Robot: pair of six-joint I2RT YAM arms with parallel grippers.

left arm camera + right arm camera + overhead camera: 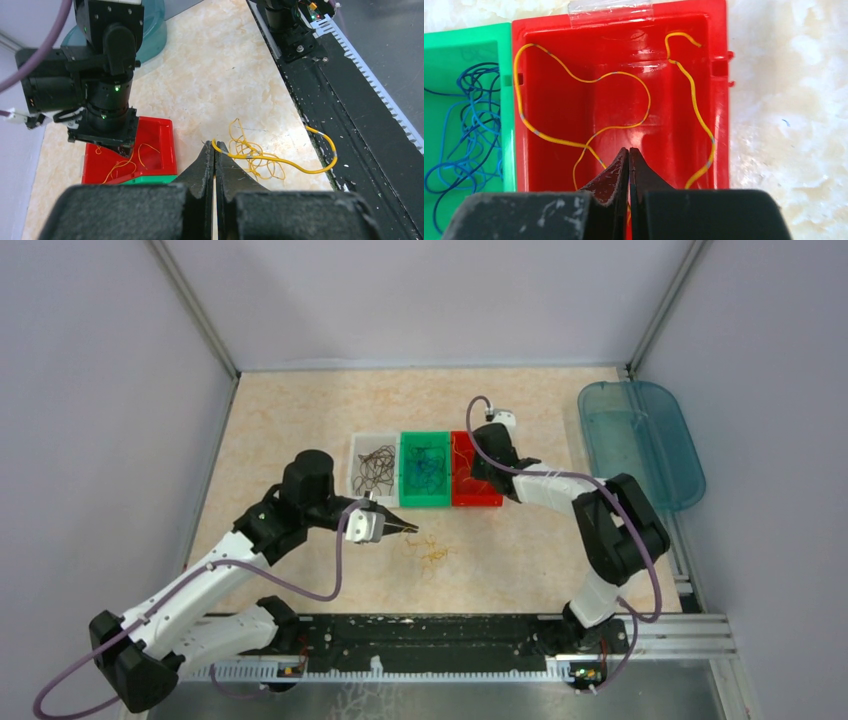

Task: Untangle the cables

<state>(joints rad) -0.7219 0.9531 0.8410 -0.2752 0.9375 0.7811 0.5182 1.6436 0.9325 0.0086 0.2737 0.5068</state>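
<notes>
Just beyond our left hand (215, 149), on the table (210, 75), the loose yellow cables (252, 159) lie in a small curly knot. One thicker yellow strand (300, 170) runs off sideways toward the black rail (340, 100). Our left hand is closed, its tips pinching that strand's near end, so this arm is much the nearer. Our right hand (629, 152) hangs closed over the red bin (719, 100), where sorted yellow wires (574, 80) lie; we cannot tell whether it nips one. Blue wires (469, 125) fill the green bin (474, 35).

Left arm (200, 580) stretches out, jaws pinched on a cable (280, 161); right arm (545, 490) folds forward, jaws closed, pointing down.
</notes>
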